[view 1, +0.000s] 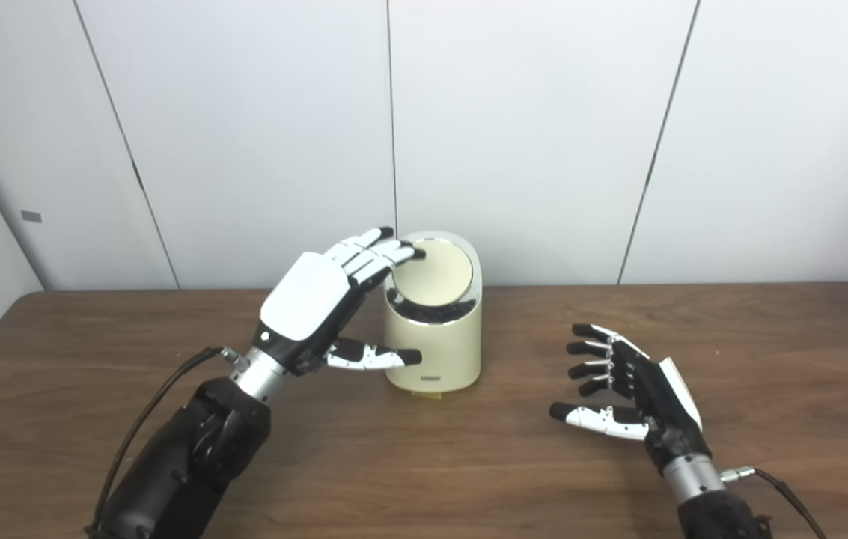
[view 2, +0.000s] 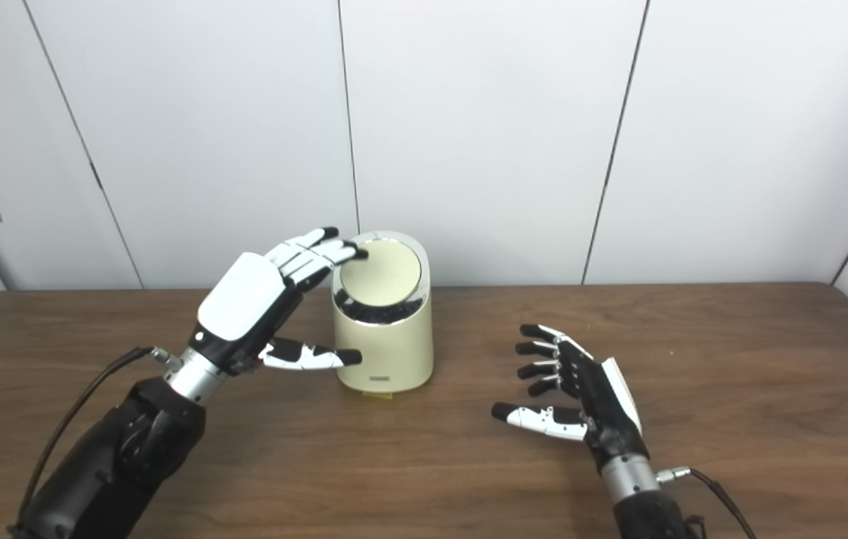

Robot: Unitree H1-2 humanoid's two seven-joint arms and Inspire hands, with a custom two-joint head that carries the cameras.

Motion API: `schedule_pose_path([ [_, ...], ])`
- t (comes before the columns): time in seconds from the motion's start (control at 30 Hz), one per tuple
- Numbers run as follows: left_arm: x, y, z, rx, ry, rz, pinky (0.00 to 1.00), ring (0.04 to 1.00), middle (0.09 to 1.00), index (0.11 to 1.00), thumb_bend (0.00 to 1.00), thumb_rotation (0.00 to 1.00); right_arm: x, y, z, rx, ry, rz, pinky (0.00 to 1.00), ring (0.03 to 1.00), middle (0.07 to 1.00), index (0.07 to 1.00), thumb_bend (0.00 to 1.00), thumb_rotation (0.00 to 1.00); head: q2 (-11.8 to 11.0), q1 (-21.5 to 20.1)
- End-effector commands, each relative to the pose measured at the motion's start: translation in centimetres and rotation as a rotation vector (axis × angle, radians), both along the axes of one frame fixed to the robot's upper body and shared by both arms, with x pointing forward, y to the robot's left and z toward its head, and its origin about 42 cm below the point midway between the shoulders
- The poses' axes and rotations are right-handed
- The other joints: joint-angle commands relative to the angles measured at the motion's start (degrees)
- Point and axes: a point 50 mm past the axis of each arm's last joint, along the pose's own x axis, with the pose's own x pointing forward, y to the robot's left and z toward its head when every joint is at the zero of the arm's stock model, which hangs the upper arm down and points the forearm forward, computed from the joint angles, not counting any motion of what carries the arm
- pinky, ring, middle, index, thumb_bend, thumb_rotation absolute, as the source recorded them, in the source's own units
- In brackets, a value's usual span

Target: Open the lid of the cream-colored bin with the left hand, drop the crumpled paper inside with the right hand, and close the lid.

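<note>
Moving close-set fingers [view 1: 382, 251] over the lid [view 1: 432, 273]'s upper-left part, left hand [view 1: 311, 299] risks tipping the cream-colored bin [view 1: 435, 337]; right hand [view 1: 629, 382] is open and empty, with no crumpled paper visible.

A dark wooden table [view 1: 468, 464] filled the lower half of the view. Behind it stood a white panelled wall [view 1: 528, 135], split by thin dark seams. A small grey tag [view 1: 31, 216] sat on the left panel.
</note>
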Motion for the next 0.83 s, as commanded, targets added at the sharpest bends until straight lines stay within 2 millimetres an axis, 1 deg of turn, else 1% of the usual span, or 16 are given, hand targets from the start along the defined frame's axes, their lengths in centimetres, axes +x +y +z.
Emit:
schedule_pose_path([
  [0.0, 0.0, -0.1, 0.8, -0.120, -0.030, 0.008, 0.79, 0.935, 0.961, 0.983, 0.71, 0.45, 0.8, -0.1, 2.1, -0.004, -0.078, 0.008, 0.52, 0.625, 0.734, 0.780, 0.76, 0.17, 0.18, -0.02],
  [0.07, -0.5, -0.1, 0.0, -0.189, 0.002, 0.019, 0.81, 0.937, 0.967, 0.983, 0.71, 0.43, 0.8, -0.2, 2.1, -0.002, -0.077, 0.008, 0.52, 0.626, 0.735, 0.782, 0.75, 0.16, 0.20, -0.01],
  [0.13, -1.2, -0.3, -1.1, -0.301, 0.077, 0.032, 0.84, 0.947, 0.971, 0.981, 0.72, 0.41, 0.8, -0.2, 2.2, 0.002, -0.080, 0.009, 0.52, 0.626, 0.736, 0.783, 0.75, 0.16, 0.27, 0.08],
  [0.23, -2.1, -0.4, -2.7, -0.450, 0.197, 0.029, 0.82, 0.937, 0.970, 0.974, 0.73, 0.39, 0.9, -0.3, 2.3, 0.004, -0.082, 0.008, 0.52, 0.625, 0.734, 0.780, 0.76, 0.16, 0.30, 0.15],
  [0.3, -2.7, -0.4, -3.6, -0.528, 0.272, 0.022, 0.80, 0.910, 0.969, 0.973, 0.73, 0.42, 0.9, -0.4, 2.4, 0.003, -0.083, 0.007, 0.52, 0.625, 0.732, 0.779, 0.76, 0.17, 0.40, 0.20],
  [0.4, -3.3, -0.4, -4.8, -0.632, 0.373, -0.004, 0.78, 0.890, 0.963, 0.964, 0.73, 0.43, 0.8, -0.5, 2.4, 0.008, -0.082, 0.005, 0.52, 0.626, 0.734, 0.782, 0.76, 0.17, 0.44, 0.24],
  [0.43, -3.7, -0.3, -5.3, -0.670, 0.419, -0.008, 0.76, 0.877, 0.955, 0.957, 0.73, 0.41, 0.8, -0.5, 2.4, 0.014, -0.083, 0.006, 0.52, 0.627, 0.736, 0.783, 0.76, 0.17, 0.49, 0.24],
  [0.5, -4.1, -0.2, -6.1, -0.717, 0.478, -0.013, 0.76, 0.880, 0.946, 0.966, 0.74, 0.44, 0.8, -0.5, 2.5, 0.020, -0.085, 0.007, 0.52, 0.625, 0.737, 0.782, 0.77, 0.17, 0.52, 0.26],
  [0.57, -4.6, 0.0, -6.9, -0.760, 0.532, -0.005, 0.79, 0.881, 0.933, 0.968, 0.73, 0.46, 0.8, -0.6, 2.6, 0.026, -0.090, 0.009, 0.52, 0.625, 0.737, 0.781, 0.77, 0.17, 0.53, 0.33],
  [0.67, -5.2, 0.3, -8.0, -0.802, 0.584, 0.021, 0.77, 0.853, 0.903, 0.956, 0.73, 0.47, 0.8, -0.6, 2.7, 0.034, -0.096, 0.007, 0.52, 0.629, 0.741, 0.780, 0.78, 0.18, 0.57, 0.38],
  [0.8, -5.7, 0.6, -8.8, -0.844, 0.652, 0.046, 0.74, 0.830, 0.872, 0.948, 0.73, 0.45, 0.7, -0.6, 2.9, 0.038, -0.097, 0.003, 0.52, 0.641, 0.753, 0.784, 0.78, 0.18, 0.63, 0.26],
])
